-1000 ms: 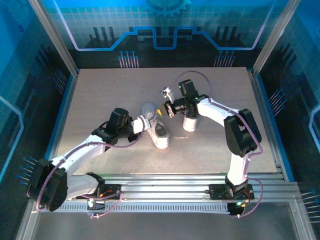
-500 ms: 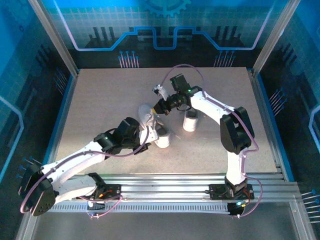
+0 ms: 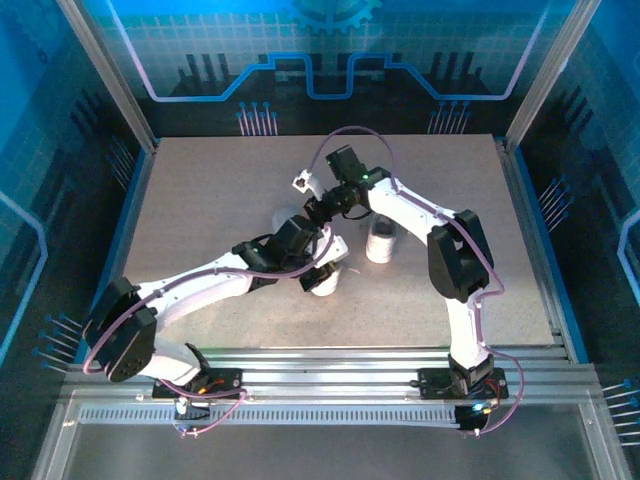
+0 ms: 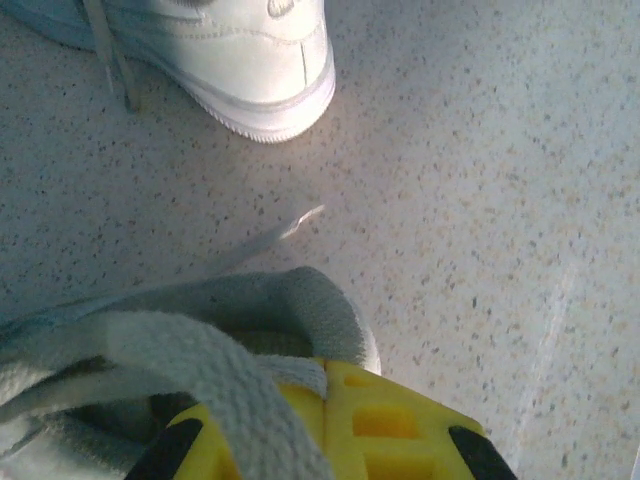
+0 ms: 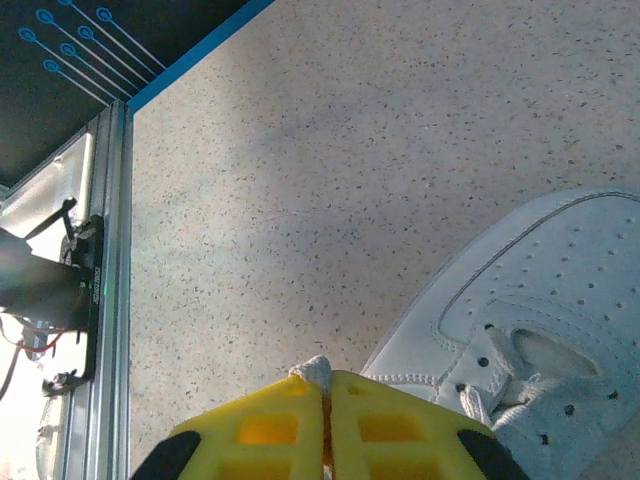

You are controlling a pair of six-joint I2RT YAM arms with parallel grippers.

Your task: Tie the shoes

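Two white shoes stand mid-table. The near shoe [image 3: 324, 284] lies largely under both arms; the other shoe [image 3: 380, 243] stands to its right. My left gripper [image 4: 325, 375] hangs over the near shoe's grey heel collar [image 4: 300, 300], its yellow jaws shut on a pale lace [image 4: 200, 350] that runs across them. The other shoe's sole end [image 4: 262, 75] shows beyond, and a loose lace tip [image 4: 300, 215] rests on the table. My right gripper [image 5: 327, 385] is shut on a lace end [image 5: 315, 370], left of the shoe's perforated toe [image 5: 540, 310].
The speckled grey table [image 3: 200, 190] stretches to the left and back. Its left edge, with a blue strip and a metal rail [image 5: 105, 250], shows in the right wrist view. The two arms cross closely above the near shoe [image 3: 315, 235].
My left gripper has swept right across the near shoe. My right gripper has drawn left. Both have stayed shut on lace.
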